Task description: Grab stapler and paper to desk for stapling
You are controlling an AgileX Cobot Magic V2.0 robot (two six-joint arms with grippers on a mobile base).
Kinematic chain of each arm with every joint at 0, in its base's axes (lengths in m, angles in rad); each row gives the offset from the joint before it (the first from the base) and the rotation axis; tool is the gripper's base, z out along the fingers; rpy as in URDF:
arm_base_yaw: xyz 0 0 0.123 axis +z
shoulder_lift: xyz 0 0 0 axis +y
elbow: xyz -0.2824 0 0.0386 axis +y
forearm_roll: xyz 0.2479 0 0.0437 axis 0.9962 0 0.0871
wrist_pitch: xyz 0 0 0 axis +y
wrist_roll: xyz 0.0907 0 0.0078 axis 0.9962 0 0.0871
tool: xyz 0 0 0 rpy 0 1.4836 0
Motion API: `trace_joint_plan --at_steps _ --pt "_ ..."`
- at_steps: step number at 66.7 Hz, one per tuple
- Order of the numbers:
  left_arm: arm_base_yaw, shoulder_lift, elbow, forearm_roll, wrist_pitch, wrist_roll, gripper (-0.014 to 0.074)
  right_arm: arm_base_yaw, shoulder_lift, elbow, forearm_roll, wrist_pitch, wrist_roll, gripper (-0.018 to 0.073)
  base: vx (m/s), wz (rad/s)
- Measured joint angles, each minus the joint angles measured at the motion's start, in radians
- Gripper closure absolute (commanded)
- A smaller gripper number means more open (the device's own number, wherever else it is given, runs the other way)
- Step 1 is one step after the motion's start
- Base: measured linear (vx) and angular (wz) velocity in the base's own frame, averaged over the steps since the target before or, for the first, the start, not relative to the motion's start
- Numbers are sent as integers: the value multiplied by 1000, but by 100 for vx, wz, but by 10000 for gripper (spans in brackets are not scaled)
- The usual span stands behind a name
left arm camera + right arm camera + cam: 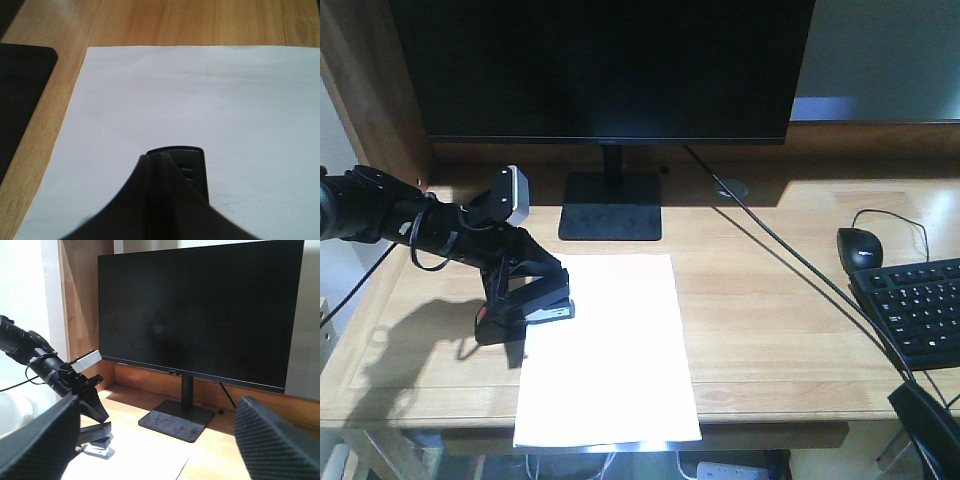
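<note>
Front view, left gripper [525,300] angled down (gripping stapler [535,305])

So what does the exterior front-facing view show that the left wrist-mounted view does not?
Only the front view shows the monitor, mouse, keyboard and the left claw shut on the stapler at the paper's left edge. Both views show the stapler's nose lying over the sheet. Both show the paper on the desk.
</note>
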Motion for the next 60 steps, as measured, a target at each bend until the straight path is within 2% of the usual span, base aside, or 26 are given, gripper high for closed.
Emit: trace_joint_plan --at_steps 15,40,60 --pt "-3 41 0 15 20 -10 603 0 0 0 0 0 0 -32 0 0" --pt "-3 79 -12 -9 39 -38 603 0 0 0 0 0 0 -32 0 0" --pt "-3 83 -15 18 44 -77 603 0 0 0 0 0 0 -32 0 0"
